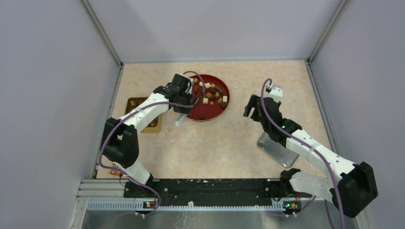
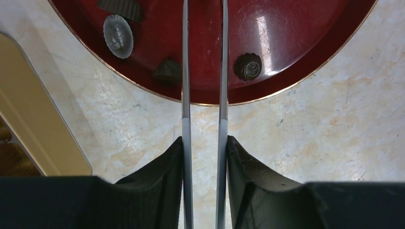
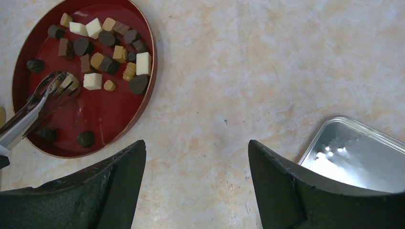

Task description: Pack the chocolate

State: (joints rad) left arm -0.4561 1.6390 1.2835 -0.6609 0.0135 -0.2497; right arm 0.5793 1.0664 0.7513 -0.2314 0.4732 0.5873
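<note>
Grey panels wall in a beige marbled desk [image 1: 215, 148]. Towards its far side sits a round red tray [image 1: 212, 110], and the chocolate pieces [image 3: 102, 59] lie in it: dark, tan and cream ones crowded at one side, a few dark ones scattered apart nearer the rim.

The left hand [image 2: 205, 140] is closed on a pair of metal tongs [image 2: 185, 71], its fingers pressing the two arms from either side so that only a narrow gap stands between them. The tongs reach over the tray's rim. From the right wrist view we think a pale piece sits between their tips, though it is too small to be sure.

The right hand [image 3: 196, 143] hangs above bare desk, spread wide and holding nothing. A shallow silver tin [image 3: 353, 157] lies just beside it. A gold-coloured box [image 1: 135, 103] rests partly under the left arm.
</note>
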